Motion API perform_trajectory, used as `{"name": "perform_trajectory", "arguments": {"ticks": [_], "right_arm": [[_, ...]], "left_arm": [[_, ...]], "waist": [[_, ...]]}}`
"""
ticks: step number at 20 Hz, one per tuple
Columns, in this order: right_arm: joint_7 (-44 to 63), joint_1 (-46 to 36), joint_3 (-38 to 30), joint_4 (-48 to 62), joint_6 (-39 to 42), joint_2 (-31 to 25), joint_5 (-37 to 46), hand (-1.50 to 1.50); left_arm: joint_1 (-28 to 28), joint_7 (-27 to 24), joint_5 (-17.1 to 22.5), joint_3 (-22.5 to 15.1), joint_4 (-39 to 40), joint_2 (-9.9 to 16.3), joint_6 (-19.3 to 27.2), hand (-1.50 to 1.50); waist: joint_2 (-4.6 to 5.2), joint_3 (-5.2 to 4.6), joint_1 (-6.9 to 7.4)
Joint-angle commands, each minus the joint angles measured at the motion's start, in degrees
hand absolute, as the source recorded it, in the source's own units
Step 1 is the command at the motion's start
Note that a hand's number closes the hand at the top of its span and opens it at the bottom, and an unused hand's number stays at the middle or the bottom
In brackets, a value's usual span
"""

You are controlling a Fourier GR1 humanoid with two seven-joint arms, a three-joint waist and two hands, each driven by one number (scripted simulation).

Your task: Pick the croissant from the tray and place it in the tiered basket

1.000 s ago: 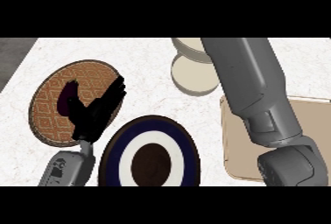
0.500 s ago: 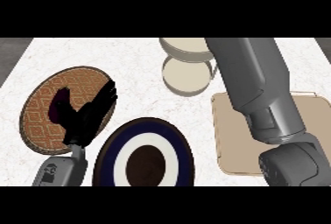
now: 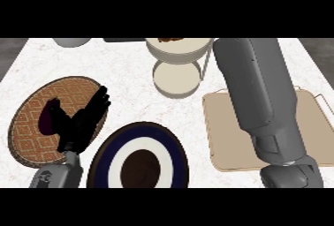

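The beige tray (image 3: 225,137) lies at the right with nothing showing on its bare part. My right forearm (image 3: 257,97) crosses it and runs up past the view's top edge, so the right hand is out of sight. The cream tiered basket (image 3: 176,79) stands at top centre. A brown piece that looks like the croissant (image 3: 171,39) shows in its upper tier, cut off by the edge. My left hand (image 3: 81,121) rests open over a round woven mat (image 3: 36,126) at the left, fingers pointing up.
A round plate (image 3: 108,154) with dark blue and white rings and a brown centre sits at bottom centre, beside the left hand. A grey bowl (image 3: 72,42) and a dark object (image 3: 124,39) show at the far top left.
The whole scene has slid mainly left in the view, bringing the basket's upper tier into sight. The right arm has moved right, away from the basket. The left hand stays open over the mat.
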Motion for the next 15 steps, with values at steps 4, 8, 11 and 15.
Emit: {"name": "perform_trajectory", "arguments": {"ticks": [4,8,11,15], "right_arm": [[4.33,9.27,9.17,-17.74,13.45,0.08,-5.68,-1.5],[5.27,16.33,11.5,-28.62,17.9,0.08,-7.48,-1.5],[6.81,20.52,12.86,-37.54,21.69,0.08,-7.38,-1.5],[7.85,27.07,14.59,-48.75,26.31,-0.69,-7.85,-1.5]], "left_arm": [[2.65,-0.87,0.33,1.16,0.39,0.41,0.15,0.0],[3.64,-0.72,-0.19,1.39,-0.54,0.67,0.86,0.0],[3.26,-0.64,-0.1,1.98,-0.65,0.95,1.14,0.0],[4.75,-0.05,1.55,3.95,-1.68,2.0,0.77,0.0]], "waist": [[-1.18,0.01,-2.6],[-1.52,0.1,-4.3],[-1.51,0.04,-5.37],[-2.06,0.04,-5.96]]}}
